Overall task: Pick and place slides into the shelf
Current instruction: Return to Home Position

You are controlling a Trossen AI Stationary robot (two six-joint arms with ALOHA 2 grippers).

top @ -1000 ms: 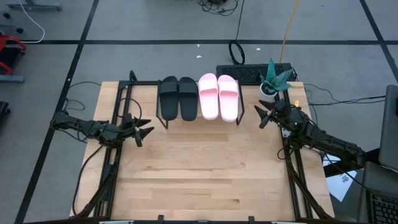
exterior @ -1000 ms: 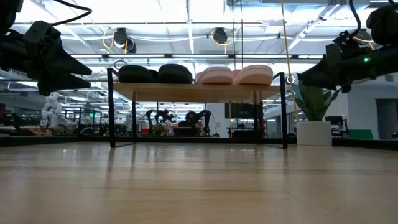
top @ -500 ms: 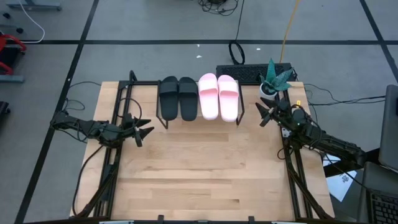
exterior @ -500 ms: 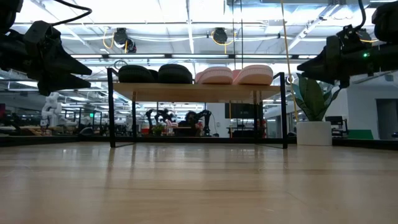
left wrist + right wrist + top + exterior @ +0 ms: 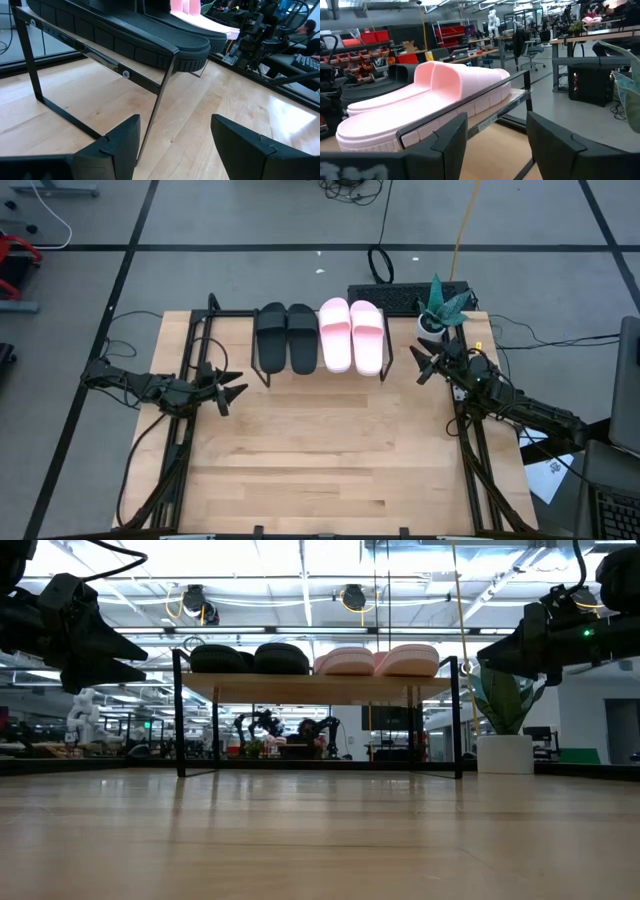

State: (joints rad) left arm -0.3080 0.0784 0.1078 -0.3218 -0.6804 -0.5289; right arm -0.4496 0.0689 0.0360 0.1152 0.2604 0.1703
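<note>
High view: two black slides (image 5: pixel 285 338) and two pink slides (image 5: pixel 352 335) lie side by side on the shelf (image 5: pixel 388 352) at the desk's (image 5: pixel 320 450) far edge. Left gripper (image 5: pixel 232 388) hovers by the left edge, right gripper (image 5: pixel 422 365) by the right, both spread. Low view: all four rest on the shelf top. Wrist views: each gripper's fingers stand apart.

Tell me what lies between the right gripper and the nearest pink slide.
Between the right gripper and the pink slide, the high view shows only bare tabletop and the shelf's black end frame.
</note>
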